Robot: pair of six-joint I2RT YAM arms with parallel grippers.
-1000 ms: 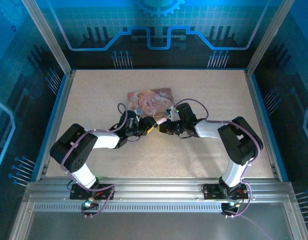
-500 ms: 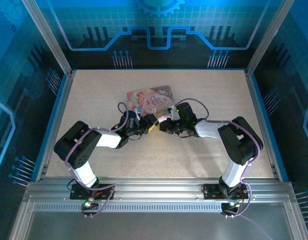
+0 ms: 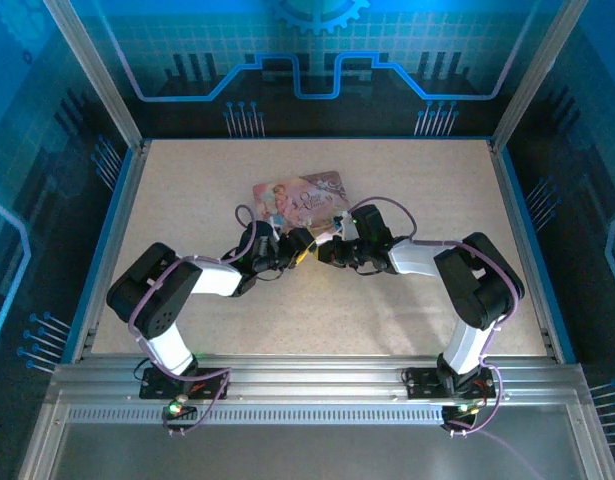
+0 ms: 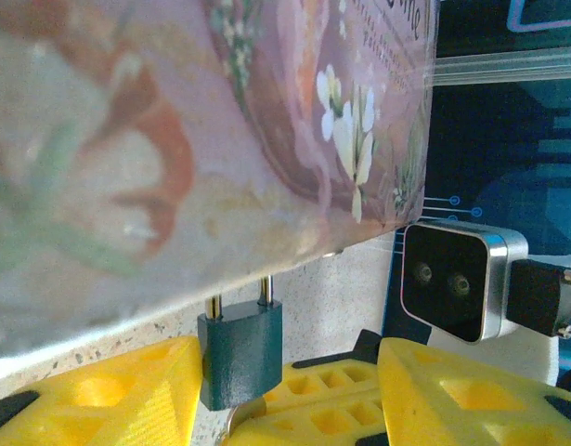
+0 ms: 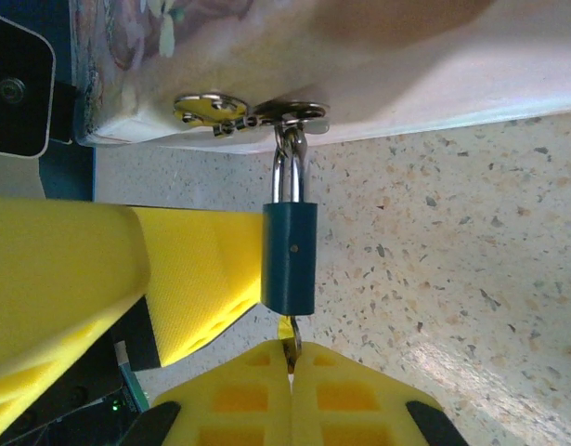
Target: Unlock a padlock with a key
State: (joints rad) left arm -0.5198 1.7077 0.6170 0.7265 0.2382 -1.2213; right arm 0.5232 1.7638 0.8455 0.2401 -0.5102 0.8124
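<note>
Right tool (image 5: 290,368) pinched shut on key (image 5: 291,342); key enters padlock (image 5: 290,255) end nearest tool, in line with lock's long axis. Left tool (image 4: 290,360) half spread, straddling padlock, not clamping.

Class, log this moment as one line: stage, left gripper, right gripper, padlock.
stage: key at padlock keyhole, shackle shut | left gripper: open, straddling padlock | right gripper: shut on key | padlock: hooked through tin hasp

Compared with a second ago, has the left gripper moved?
Yes, slightly: the left gripper has edged away from the near rail, toward the pink tin.
</note>
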